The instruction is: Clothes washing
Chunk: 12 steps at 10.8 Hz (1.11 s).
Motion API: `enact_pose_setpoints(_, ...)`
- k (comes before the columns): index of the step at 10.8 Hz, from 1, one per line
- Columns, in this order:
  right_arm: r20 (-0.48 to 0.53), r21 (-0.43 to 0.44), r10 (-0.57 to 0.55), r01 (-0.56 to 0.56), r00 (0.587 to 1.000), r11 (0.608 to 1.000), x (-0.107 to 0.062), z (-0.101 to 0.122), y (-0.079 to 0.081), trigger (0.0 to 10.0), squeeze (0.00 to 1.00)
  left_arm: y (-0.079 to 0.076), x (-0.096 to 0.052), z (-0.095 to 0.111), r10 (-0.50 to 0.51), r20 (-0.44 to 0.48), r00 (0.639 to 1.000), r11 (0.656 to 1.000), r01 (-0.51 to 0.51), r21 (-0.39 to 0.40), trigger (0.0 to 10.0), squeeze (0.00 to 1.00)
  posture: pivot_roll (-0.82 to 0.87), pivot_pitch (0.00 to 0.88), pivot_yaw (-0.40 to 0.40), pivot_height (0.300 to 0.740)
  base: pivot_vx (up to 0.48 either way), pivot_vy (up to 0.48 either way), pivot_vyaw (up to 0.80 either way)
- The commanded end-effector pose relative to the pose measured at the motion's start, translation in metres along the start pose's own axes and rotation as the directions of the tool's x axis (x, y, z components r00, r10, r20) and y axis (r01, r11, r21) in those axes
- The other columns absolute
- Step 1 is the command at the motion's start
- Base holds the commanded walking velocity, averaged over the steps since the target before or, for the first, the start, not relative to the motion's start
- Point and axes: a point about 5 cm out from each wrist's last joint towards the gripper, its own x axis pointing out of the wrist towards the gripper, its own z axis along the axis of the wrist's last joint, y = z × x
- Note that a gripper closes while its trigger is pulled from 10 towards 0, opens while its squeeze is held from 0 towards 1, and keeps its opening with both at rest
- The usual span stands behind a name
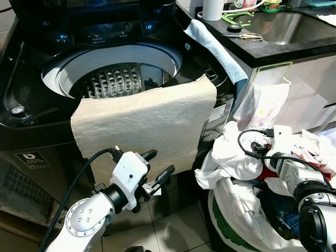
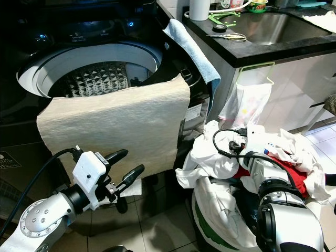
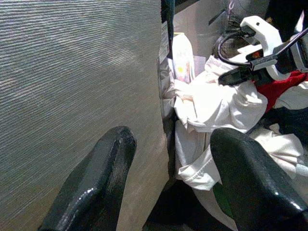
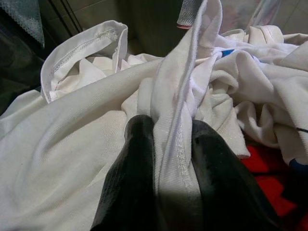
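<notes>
Right gripper pinching white garment in full laundry basket; left gripper open.

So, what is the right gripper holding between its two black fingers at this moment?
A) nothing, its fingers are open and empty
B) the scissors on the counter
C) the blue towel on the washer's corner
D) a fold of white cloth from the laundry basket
D: in the right wrist view the right gripper is shut on a raised fold of white garment, over the pile in the laundry basket.
</notes>
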Motion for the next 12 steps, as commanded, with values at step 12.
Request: enact_pose_setpoints(12,0.307,-0.134,0.318,-0.29,0.897,0.947,-0.051,0.074,0.014,0.0,0.0,0.0,0.006,-0.004,0.005,0.026,1.0,1.0,-0.005,0.001,10.0,0.0,0.0,0.0,0.02,0.719,0.0,0.0,0.0)
